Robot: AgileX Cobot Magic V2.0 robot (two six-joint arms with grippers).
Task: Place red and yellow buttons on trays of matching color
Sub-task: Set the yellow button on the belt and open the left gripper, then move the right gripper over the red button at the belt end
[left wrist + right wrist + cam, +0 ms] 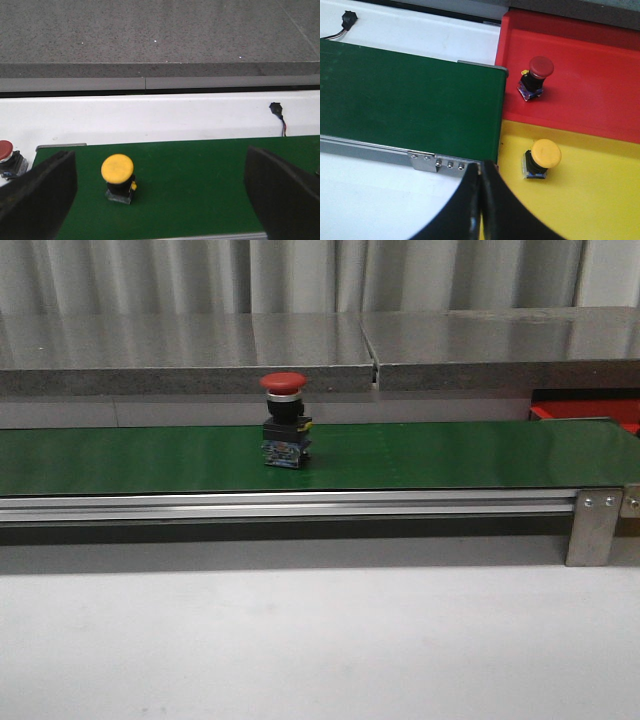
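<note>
A red button (283,420) stands upright on the green belt (450,455) in the front view, with no gripper near it. In the left wrist view a yellow button (118,177) stands on the belt, between the wide-apart fingers (40,195) of my open left gripper (160,200) and closer to one of them. Another red button (6,156) sits off the belt's end. The right wrist view shows a red tray (600,75) holding a red button (537,75) and a yellow tray (600,200) holding a yellow button (542,159). My right gripper (481,167) is shut and empty at the yellow tray's edge.
An aluminium rail (300,505) with a bracket (594,525) runs along the belt's front. A grey ledge (300,350) lies behind the belt. A black connector with wires (276,109) lies on the white surface. A corner of the red tray (600,412) shows at far right.
</note>
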